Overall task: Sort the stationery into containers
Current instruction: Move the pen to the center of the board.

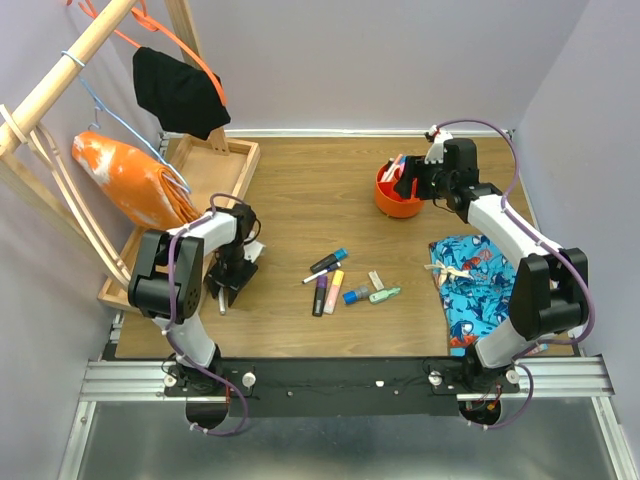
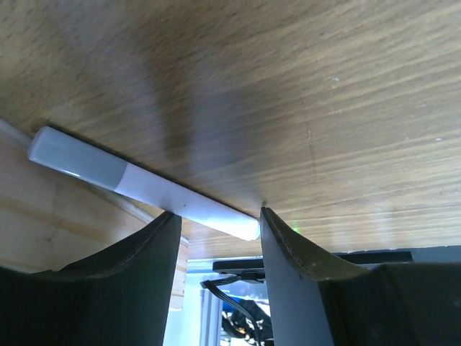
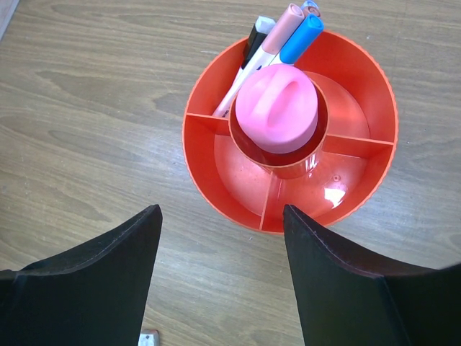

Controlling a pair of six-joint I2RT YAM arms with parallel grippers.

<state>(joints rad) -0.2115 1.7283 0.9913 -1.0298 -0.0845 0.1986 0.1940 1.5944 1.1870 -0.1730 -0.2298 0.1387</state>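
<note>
A white pen [image 2: 144,186] with a pale grey cap lies on the table against the tray's edge. My left gripper [image 2: 216,215] is open, low over the table, its fingers either side of the pen's near end; in the top view it [image 1: 222,296] is by the tray's front corner. The round orange-red pot [image 3: 216,176] holds a wide, round pink object [image 3: 277,108] in its centre cup and several pens [image 3: 284,32] in a far compartment. My right gripper [image 3: 221,209] is open and empty just short of the pot [image 1: 397,200]. Several markers [image 1: 334,290], a white pen [image 1: 322,273] and an eraser [image 1: 376,280] lie mid-table.
A large light-wood tray [image 1: 215,165] stands at the left under a wooden rack with hangers, an orange cloth [image 1: 130,180] and a black cloth [image 1: 180,92]. A blue patterned cloth [image 1: 478,285] lies at the right near my right arm.
</note>
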